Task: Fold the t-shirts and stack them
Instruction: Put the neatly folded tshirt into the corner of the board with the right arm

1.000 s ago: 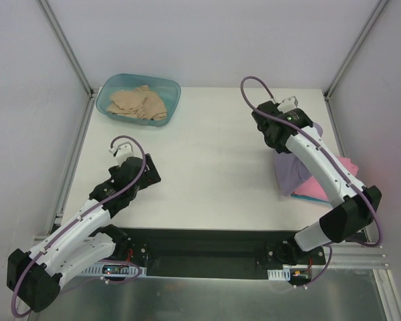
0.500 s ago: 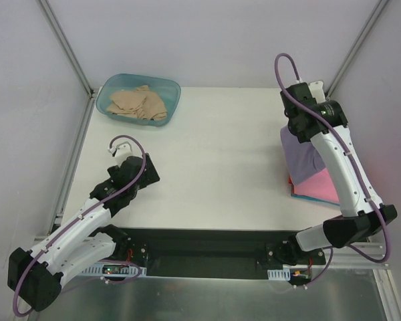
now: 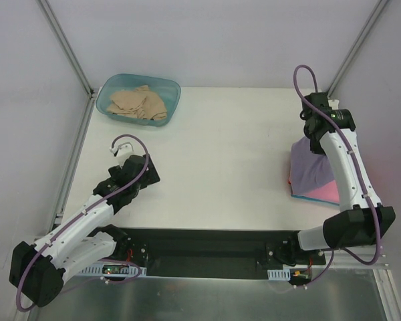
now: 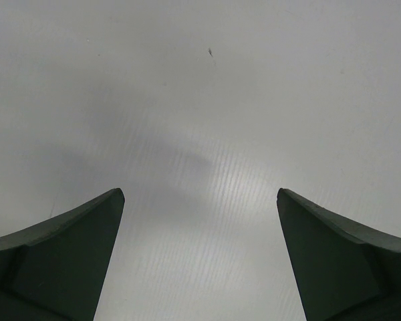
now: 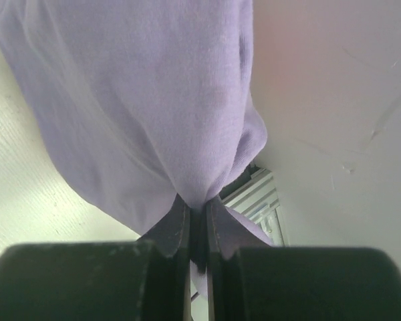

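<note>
White counter (image 3: 220,154): soft lavender purple cloth t-shirt (image 3: 311,167) hangs over the folded pink t-shirt (image 3: 323,192) at the right edge, pinched by right fingers (image 5: 199,224). Risk: it drapes crooked or slides off the edge. Left fingers (image 4: 200,257) spread, empty.

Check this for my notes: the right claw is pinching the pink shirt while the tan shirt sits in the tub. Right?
Not quite. The right claw is pinching the purple shirt, as the right wrist view shows. The tan shirt does sit in the tub.
</note>
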Controlling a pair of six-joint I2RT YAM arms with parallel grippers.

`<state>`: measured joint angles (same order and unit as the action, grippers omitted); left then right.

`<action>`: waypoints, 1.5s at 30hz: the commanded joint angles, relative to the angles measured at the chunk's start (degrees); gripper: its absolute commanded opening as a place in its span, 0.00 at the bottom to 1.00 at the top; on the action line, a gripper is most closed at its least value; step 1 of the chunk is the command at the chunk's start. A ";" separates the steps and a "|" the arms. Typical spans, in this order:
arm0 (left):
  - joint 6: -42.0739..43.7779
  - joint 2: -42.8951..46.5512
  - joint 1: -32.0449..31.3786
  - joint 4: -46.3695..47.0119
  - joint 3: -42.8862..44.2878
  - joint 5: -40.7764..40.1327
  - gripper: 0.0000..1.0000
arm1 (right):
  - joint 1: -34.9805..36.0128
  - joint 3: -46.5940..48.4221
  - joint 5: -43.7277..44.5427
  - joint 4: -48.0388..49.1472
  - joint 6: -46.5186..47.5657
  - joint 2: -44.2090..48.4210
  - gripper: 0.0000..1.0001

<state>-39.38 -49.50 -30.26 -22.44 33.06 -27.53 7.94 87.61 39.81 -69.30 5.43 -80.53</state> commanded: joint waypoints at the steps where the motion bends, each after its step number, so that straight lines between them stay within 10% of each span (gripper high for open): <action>1: 0.62 -0.43 0.64 -0.06 1.57 -0.68 0.99 | -4.16 0.28 -0.79 2.67 1.24 0.38 0.01; 22: 0.26 1.07 0.91 -0.06 0.87 -0.51 0.99 | -17.44 -3.94 -0.61 5.49 1.78 -8.76 0.15; 32: 0.26 2.21 0.99 -0.06 0.52 -0.86 0.99 | -18.58 -2.45 6.94 0.31 -4.19 -11.84 0.86; 39: 0.26 1.33 0.99 -0.06 0.69 -0.77 0.99 | -18.49 -1.30 5.02 -2.60 -8.50 -9.57 0.95; 45: 0.26 0.37 0.99 -0.15 1.04 -0.86 0.99 | -18.58 -6.83 -14.29 6.53 -8.34 -2.89 0.97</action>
<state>-39.40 -48.47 -29.87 -22.46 33.06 -27.51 -10.31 83.42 38.26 -67.37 -1.26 -90.28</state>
